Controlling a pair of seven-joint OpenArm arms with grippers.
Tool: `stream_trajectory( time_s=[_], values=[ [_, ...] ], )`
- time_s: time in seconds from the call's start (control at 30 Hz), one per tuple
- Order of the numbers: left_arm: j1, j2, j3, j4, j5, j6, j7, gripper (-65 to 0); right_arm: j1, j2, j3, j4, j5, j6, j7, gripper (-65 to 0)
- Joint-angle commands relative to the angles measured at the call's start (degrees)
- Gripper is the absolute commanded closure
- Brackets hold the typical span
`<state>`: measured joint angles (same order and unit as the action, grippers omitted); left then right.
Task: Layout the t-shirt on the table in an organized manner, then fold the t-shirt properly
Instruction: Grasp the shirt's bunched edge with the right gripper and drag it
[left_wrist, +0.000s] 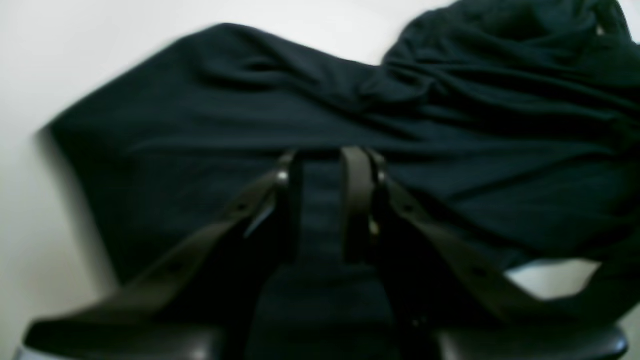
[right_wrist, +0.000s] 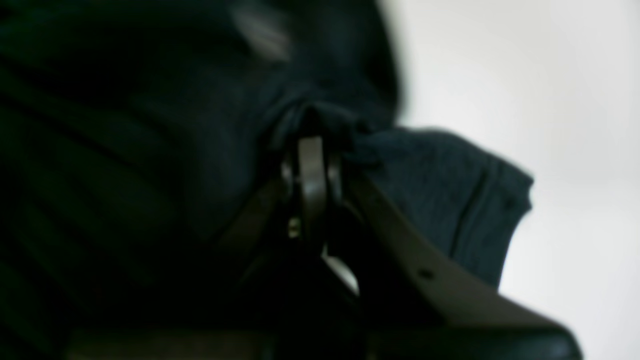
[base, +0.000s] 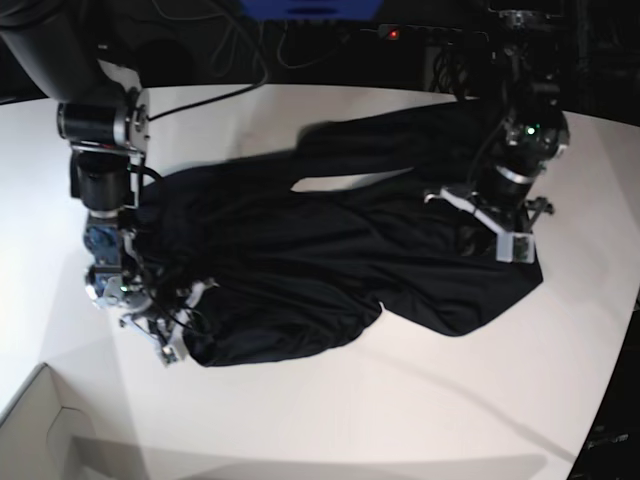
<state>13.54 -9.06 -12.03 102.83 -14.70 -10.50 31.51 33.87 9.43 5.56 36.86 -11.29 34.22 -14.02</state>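
My left gripper (left_wrist: 322, 165) jaws slightly apart, black t-shirt (base: 330, 250) below. My right gripper (right_wrist: 312, 150) closed, pinching t-shirt. Shirt wrinkled on table (base: 400, 400).

Both black arms carry silver joint rings, white wrist brackets and a dark, screw-studded claw (left_wrist: 322, 165).

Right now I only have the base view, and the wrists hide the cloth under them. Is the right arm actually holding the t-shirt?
Observer: Yes. In the right wrist view, the right gripper has its fingers pinched on a bunched fold of the t-shirt.
Operator: And the left?
Observer: In the left wrist view, the cloth lies below the empty fingers of the left gripper. It is not clamped.
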Motion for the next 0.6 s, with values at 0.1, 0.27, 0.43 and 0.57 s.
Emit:
stream_trajectory(
  time_s=[0.1, 0.27, 0.43, 0.57],
  values=[
    [8.5, -0.3, -5.7, 6.1, -0.5, -0.4, -1.1, -13.2, 8.5, -3.1, -6.6, -8.5, 0.8, -5.4, 7.5, 0.0],
    [13.8, -0.3, -13.1, 7.5, -0.5, -0.5, -1.4, -13.2, 14.8, -8.9, -14.0, -17.7, 0.8, -8.1, 16.8, 0.0],
    [14.3, -0.1, -19.3, 7.8, -0.5, -5.2, -1.0, -13.2, 14.8, -11.1, -17.1, -11.4, 1.0, -8.1, 20.0, 0.0],
    [12.9, 0.3, -22.0, 7.8, -0.5, -13.2, -1.0, -13.2, 8.9, -9.7, -17.0, 1.8, 1.0, -8.0, 21.1, 0.0]
  ],
)
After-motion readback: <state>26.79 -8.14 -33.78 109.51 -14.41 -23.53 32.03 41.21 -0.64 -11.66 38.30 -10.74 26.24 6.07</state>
